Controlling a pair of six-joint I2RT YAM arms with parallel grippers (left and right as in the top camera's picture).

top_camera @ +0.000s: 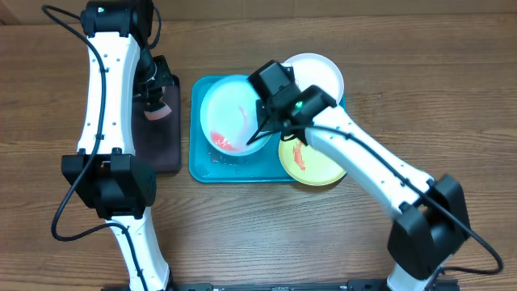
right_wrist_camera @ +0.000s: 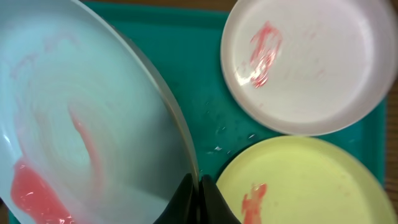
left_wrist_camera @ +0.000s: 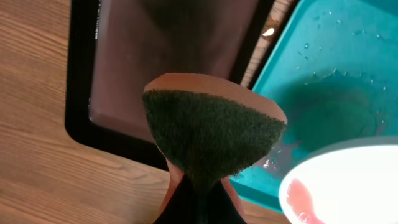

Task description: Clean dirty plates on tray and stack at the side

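Note:
The light blue plate (top_camera: 230, 113), smeared red-orange with a pool at its low edge, is tilted above the turquoise tray (top_camera: 203, 166). My right gripper (top_camera: 262, 123) is shut on its rim (right_wrist_camera: 186, 155). The white plate (top_camera: 323, 74) and the yellow-green plate (top_camera: 319, 166), both smeared red, lie on the tray's right side; they also show in the right wrist view: white (right_wrist_camera: 311, 68), yellow-green (right_wrist_camera: 298, 186). My left gripper (top_camera: 155, 103) is shut on a folded sponge (left_wrist_camera: 211, 134) with a dark green scouring face, held above the black tray (left_wrist_camera: 168, 50).
The narrow black tray (top_camera: 166, 153) lies left of the turquoise tray on the wooden table. Water drops dot the turquoise tray floor (left_wrist_camera: 336, 62). Bare wood stretches to the right of the plates and along the front edge.

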